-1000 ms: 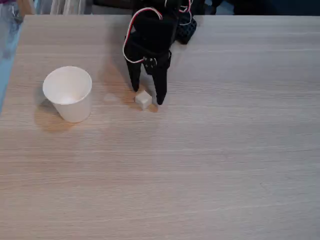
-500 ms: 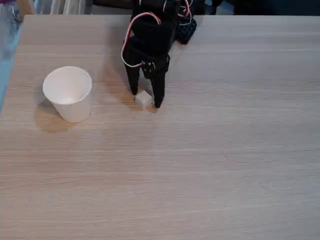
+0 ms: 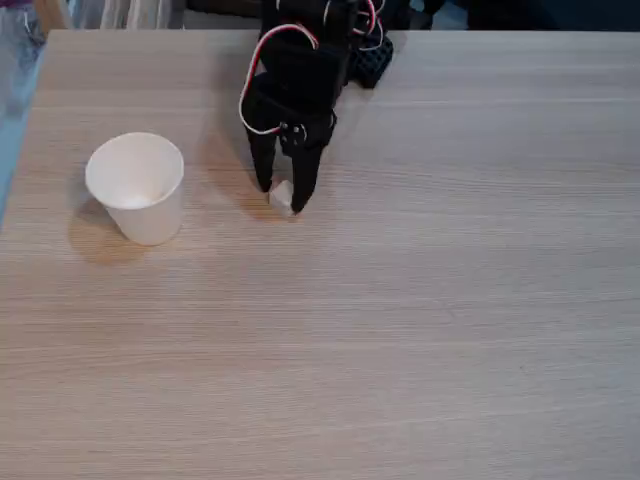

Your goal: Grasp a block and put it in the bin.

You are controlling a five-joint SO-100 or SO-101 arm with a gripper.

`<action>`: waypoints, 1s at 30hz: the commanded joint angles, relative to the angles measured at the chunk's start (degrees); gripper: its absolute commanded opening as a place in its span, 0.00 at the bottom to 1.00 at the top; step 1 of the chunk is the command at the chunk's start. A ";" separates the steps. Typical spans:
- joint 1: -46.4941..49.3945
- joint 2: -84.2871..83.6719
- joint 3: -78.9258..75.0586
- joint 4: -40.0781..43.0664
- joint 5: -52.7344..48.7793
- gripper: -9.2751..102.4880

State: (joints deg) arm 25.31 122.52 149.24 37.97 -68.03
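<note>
In the fixed view the tiny white block [image 3: 280, 195] rests on the wooden table, between the two black fingers of my gripper [image 3: 281, 197], which points down at it from the black arm above. The fingers are closing in on both sides of the cube and partly cover it. The bin, a plain white paper cup [image 3: 138, 188], stands upright to the left of the gripper, well apart from it, its mouth open and nothing visible inside.
The pale wooden table [image 3: 400, 320] spreads wide to the right and toward the front. The arm's black base with red and white wires [image 3: 340, 40] sits at the back edge. A blue strip runs beyond the table's left edge.
The fingers have narrowed from a wide straddle to a narrower gap around the block. The gripper shifted slightly left, and the block now sits more hidden between them.
</note>
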 commanded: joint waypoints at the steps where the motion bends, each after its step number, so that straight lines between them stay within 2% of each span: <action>1: 0.44 -0.09 -0.18 -0.88 -0.70 0.27; 6: 0.35 -0.18 -0.09 -1.58 -0.88 0.22; 12: 0.26 0.09 0.26 -1.67 -0.88 0.10; 30: -0.62 7.56 -7.38 -0.79 -7.47 0.08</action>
State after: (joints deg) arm 25.14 128.32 144.84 37.18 -74.44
